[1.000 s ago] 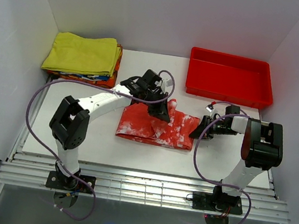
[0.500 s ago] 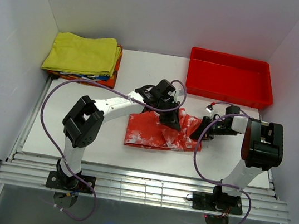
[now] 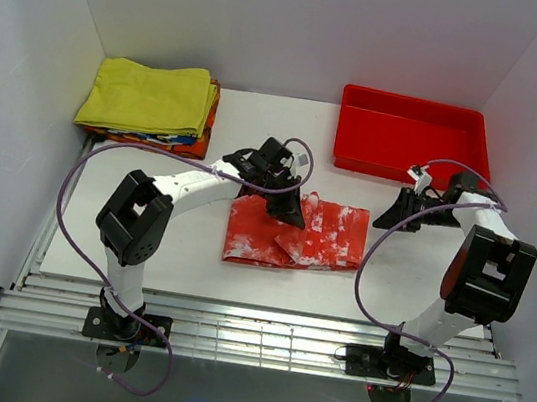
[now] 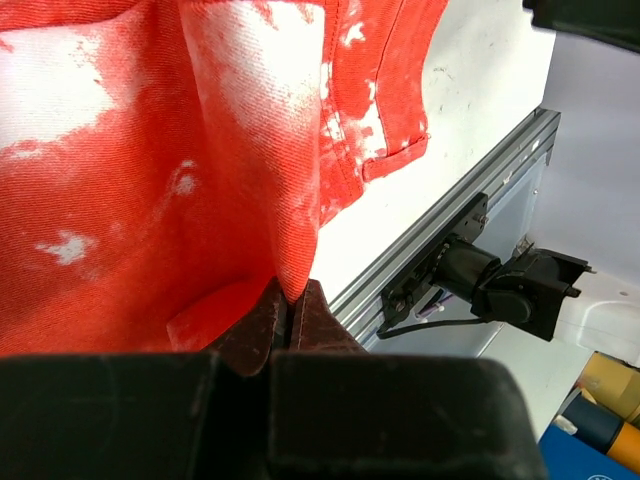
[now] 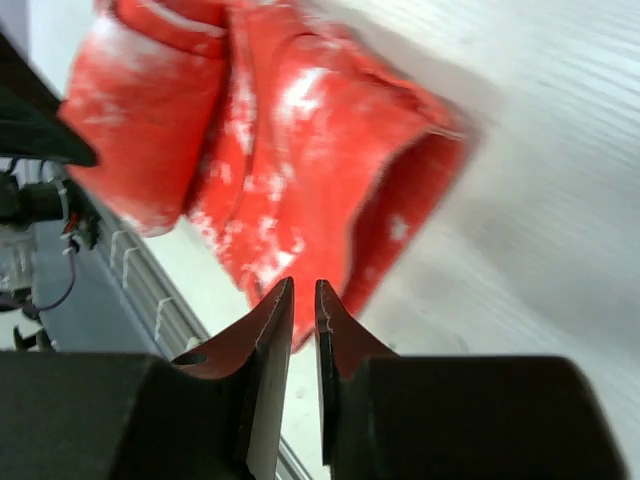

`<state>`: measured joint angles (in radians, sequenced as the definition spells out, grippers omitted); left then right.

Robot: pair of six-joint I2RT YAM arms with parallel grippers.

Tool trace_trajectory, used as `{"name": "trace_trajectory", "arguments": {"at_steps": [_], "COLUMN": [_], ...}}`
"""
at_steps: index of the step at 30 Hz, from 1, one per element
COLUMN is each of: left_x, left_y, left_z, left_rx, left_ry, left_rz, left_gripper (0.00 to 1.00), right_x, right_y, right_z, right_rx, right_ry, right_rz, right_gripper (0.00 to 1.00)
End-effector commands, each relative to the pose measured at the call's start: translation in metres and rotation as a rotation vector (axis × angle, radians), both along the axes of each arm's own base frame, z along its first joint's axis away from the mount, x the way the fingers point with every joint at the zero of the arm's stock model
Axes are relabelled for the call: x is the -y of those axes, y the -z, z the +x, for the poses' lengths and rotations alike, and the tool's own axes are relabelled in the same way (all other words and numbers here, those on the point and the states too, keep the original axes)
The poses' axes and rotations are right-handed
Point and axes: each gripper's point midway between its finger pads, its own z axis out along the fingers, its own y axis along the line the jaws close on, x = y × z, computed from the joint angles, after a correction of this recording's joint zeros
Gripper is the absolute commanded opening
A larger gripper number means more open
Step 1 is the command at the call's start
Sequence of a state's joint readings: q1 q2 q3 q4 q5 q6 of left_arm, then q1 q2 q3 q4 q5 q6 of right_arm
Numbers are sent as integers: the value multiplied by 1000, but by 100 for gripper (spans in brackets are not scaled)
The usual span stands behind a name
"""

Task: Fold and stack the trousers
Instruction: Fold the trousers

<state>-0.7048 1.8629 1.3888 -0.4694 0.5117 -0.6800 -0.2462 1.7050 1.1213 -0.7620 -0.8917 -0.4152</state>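
Note:
The red-orange trousers (image 3: pixel 323 240) with white blotches lie folded in a compact rectangle at the table's middle. My left gripper (image 3: pixel 291 213) is over their upper left part, shut on a fold of the cloth, which rises out of the closed jaws in the left wrist view (image 4: pixel 293 300). The trousers fill the left part of that view (image 4: pixel 150 150). My right gripper (image 3: pixel 385 220) is to the right of the trousers, clear of them, jaws a narrow gap apart and empty (image 5: pixel 303 290). The trousers' bunched right edge shows beyond it (image 5: pixel 290 140).
A rigid red tray (image 3: pixel 405 169) stands at the back right, just behind my right gripper. A folded yellow garment (image 3: pixel 148 94) tops a stack of cloth at the back left. The table's aluminium front rail (image 3: pixel 248 340) runs along the near edge.
My right gripper let go of the trousers' right edge and drew back to the right, towards the tray. My left gripper came down slightly, still holding the cloth, and the trousers settled flatter.

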Motion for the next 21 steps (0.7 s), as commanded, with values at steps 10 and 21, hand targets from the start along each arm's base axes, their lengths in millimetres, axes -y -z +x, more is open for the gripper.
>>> {"name": "trace_trajectory", "arguments": {"at_steps": [10, 21], "left_x": [-17, -88], "left_y": [-43, -34], "left_z": [18, 42], "left_rx": [87, 97], "left_ry": [-26, -76], "left_rz": [-44, 65], "left_gripper": [0, 0], "right_x": [-76, -134], "right_y": [51, 81], "right_z": [-49, -38], "right_rx": [-177, -180], "right_ry": [-140, -166], "right_rz": [200, 196], "right_gripper": [20, 15]}}
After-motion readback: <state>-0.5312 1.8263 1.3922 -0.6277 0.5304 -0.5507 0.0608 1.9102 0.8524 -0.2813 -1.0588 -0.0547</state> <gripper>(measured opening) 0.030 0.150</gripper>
